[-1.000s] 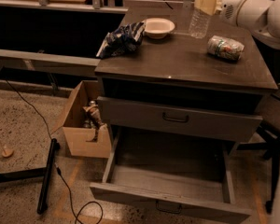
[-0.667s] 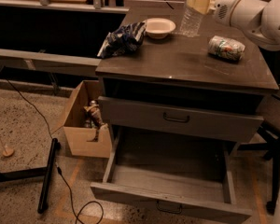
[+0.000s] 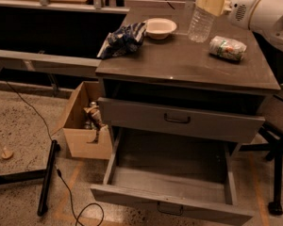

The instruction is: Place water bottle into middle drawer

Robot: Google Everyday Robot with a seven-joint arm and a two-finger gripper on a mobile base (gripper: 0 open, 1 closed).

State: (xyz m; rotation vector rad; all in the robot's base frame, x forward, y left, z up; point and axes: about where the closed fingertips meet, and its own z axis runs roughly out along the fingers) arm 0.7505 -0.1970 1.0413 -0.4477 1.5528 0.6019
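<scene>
**Risk: bottle slip, can strike**

Open drawer [image 3: 170,185] lay well below gripper [image 3: 211,4], nearer cam. Bottle [image 3: 200,26] was clamped near its top, body just under gripper. Can [image 3: 227,48] lay close by; a swing could clip it, and a weak grip could drop the bottle.

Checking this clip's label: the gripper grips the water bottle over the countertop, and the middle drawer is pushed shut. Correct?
Not quite. The camera view shows the middle drawer pulled open. The rest holds: the gripper grips the water bottle over the countertop.
</scene>
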